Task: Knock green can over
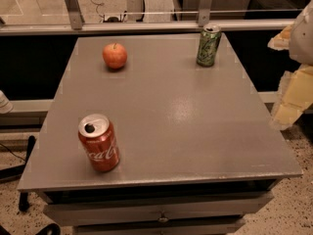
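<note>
So the biggest thing here is the grey table [186, 111], and it sits mostly to the left of the gripper [291, 94], which hangs off the table's right edge, up in the air and not touching anything on top. Honestly I can't tell if the gripper is open or closed, it's just a pale yellowish shape at the side of the view. The red can [99, 143] is the one furthest from the gripper, way over to its left and nearer the front edge, standing up. The green can [208, 45] is the closest of the three things, off to the gripper's left and further back, near the table's far right corner, and it's fully upright with its silver top showing. The apple [115, 56] is further left again from the gripper, along the same back stretch as the green can and well apart from it. As for progress, I'd say basically nothing is done yet: the can hasn't been tipped, and the gripper has to reach left and back to it, then push it sideways.
</note>
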